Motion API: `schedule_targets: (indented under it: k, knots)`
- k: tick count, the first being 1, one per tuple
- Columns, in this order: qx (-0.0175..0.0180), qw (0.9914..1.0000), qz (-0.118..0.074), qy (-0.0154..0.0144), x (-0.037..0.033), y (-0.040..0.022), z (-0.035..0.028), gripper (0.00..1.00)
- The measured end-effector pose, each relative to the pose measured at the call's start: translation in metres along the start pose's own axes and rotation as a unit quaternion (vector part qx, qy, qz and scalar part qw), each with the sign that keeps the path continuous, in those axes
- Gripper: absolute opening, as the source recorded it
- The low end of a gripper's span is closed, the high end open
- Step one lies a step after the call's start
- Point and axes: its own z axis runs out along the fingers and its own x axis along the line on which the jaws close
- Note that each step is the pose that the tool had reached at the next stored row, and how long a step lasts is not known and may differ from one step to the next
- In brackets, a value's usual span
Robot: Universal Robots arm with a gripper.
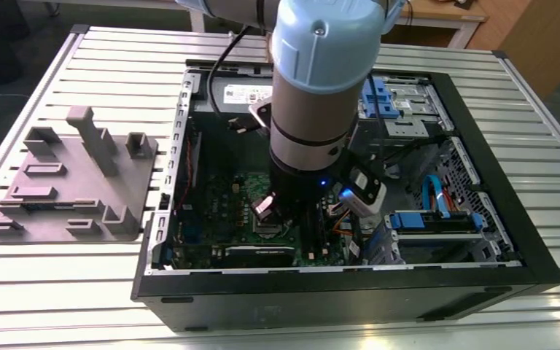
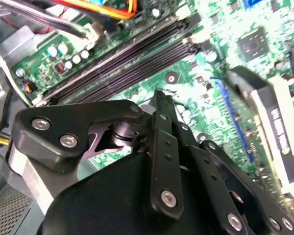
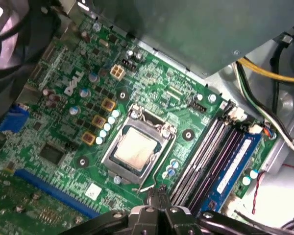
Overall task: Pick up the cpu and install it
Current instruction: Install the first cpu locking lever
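The cpu [image 3: 134,149], a small square chip with a pale silver top, lies flat inside the silver socket frame [image 3: 156,126] on the green motherboard [image 3: 73,122]. In the first wrist view my gripper [image 3: 157,192] hangs just off the socket's corner, above the board, between the socket and the memory slots [image 3: 206,156]. Its black fingers [image 2: 162,105] are pressed together with nothing between them. In the exterior view my arm [image 1: 309,109] reaches straight down into the open computer case [image 1: 358,284].
A grey tray [image 1: 66,182] with raised holders sits on the slatted table at the exterior view's left. Yellow and black cables [image 3: 264,112] run beside the memory slots. Blue drive brackets [image 1: 436,219] and the case walls hem in the arm.
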Motion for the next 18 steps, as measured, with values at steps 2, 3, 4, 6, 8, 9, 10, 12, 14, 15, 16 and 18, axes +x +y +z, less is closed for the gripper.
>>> schedule_targets:
  k: [2,3,4,6,8,9,10,12,14,15,16,18]
  knots:
    - [0.0011,1.00000,0.000,-0.0021,0.0010,0.0059,0.0005,0.10]
    - [0.0017,0.99999,0.000,-0.0031,0.0020,0.0083,0.0006,0.10]
    - [0.0024,0.99999,0.000,-0.0042,0.0036,0.0104,0.0006,0.10]
    - [0.0036,0.99997,0.000,-0.0062,0.0078,0.0134,0.0005,0.10]
    - [0.0051,0.99995,0.000,-0.0087,0.0121,0.0161,0.0003,0.10]
    - [0.0056,0.99994,0.000,-0.0095,0.0131,0.0166,0.0001,0.10]
    - [0.0057,0.99994,0.001,-0.0095,0.0131,0.0166,-0.0009,0.10]
    - [0.0057,0.99994,0.001,-0.0096,0.0128,0.0167,-0.0062,0.10]
    - [0.0058,0.99994,0.002,-0.0096,0.0126,0.0167,-0.0120,0.10]
    - [0.0059,0.99993,0.002,-0.0101,0.0127,0.0168,-0.0122,0.10]
    - [0.0066,0.99991,0.002,-0.0113,0.0137,0.0174,-0.0122,0.10]
    - [0.0080,0.99987,0.002,-0.0136,0.0151,0.0182,-0.0124,0.10]
